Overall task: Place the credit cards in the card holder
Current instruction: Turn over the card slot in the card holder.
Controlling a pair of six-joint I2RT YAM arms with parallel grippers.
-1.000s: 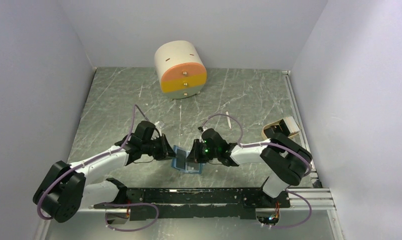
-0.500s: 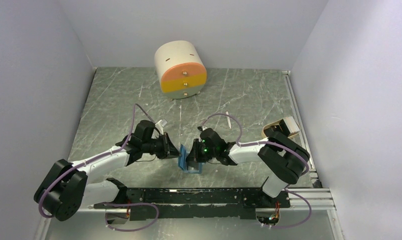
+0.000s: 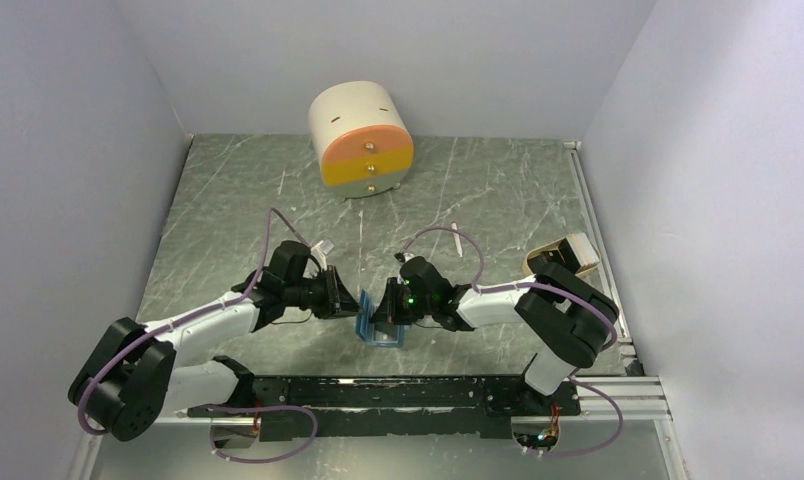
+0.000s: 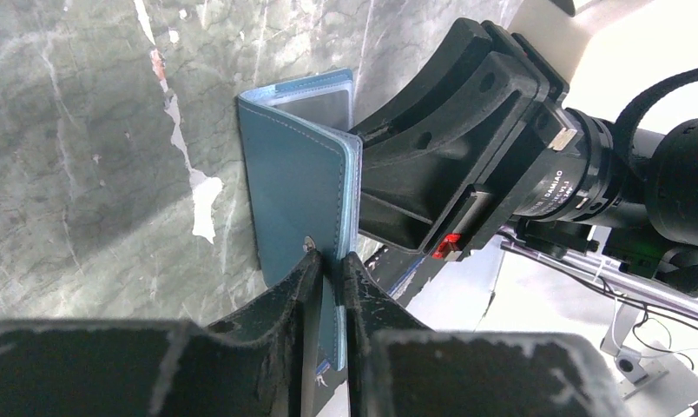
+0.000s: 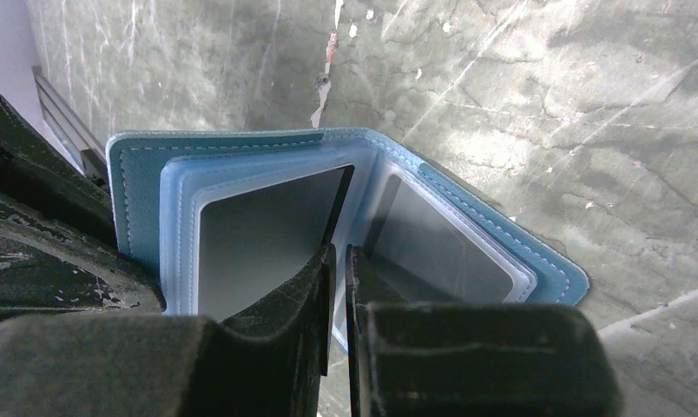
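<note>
The teal-blue card holder (image 3: 379,330) lies between the two arms with its left cover raised upright. My left gripper (image 3: 355,300) pinches that cover's edge; in the left wrist view the cover (image 4: 298,195) sits between the nearly closed fingers of this gripper (image 4: 330,261). My right gripper (image 3: 383,312) reaches in from the right. In the right wrist view this gripper (image 5: 339,256) is shut on a thin pale-blue inner sleeve of the card holder (image 5: 141,174). Dark credit cards (image 5: 259,230) (image 5: 441,248) show inside the clear sleeves on both sides.
A cream drum-shaped drawer unit (image 3: 361,138) with an orange front stands at the back. A beige tray (image 3: 560,252) sits at the right edge, partly behind the right arm. A thin white stick (image 3: 456,240) lies mid-table. A black rail (image 3: 398,392) runs along the near edge.
A second ago the card holder was open wider. My left gripper has since swung its left cover a little more upright. The right gripper has stayed in place.
</note>
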